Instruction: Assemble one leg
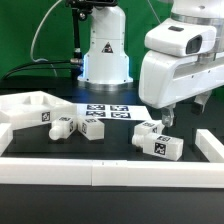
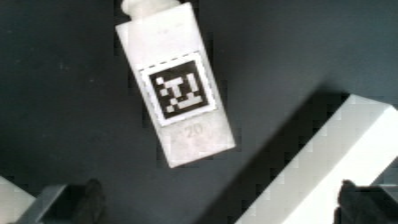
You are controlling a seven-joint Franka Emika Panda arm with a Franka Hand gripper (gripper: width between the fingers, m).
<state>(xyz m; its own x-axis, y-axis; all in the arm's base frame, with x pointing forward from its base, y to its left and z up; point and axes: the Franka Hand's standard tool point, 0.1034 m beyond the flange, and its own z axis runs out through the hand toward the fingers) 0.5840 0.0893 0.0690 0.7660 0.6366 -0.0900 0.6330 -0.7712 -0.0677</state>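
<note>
Several white legs with black-and-white tags lie on the black table. Two legs point(image 1: 62, 127) point(image 1: 93, 127) are left of centre. Two more legs point(image 1: 148, 131) point(image 1: 163, 147) are at the exterior view's right. My gripper point(image 1: 167, 118) hangs just above the right pair. In the wrist view one leg point(image 2: 178, 90) lies flat on the table ahead of my gripper point(image 2: 217, 205), its tag facing up. The two dark fingertips point(image 2: 71, 200) stand wide apart with nothing between them. The gripper is open and is not touching the leg.
The large white tray-like panel point(image 1: 28, 108) lies at the exterior view's left. The marker board point(image 1: 105, 110) lies at the back centre before the robot base point(image 1: 105, 55). A white border wall point(image 1: 110, 172) runs along the front and right point(image 2: 338, 150).
</note>
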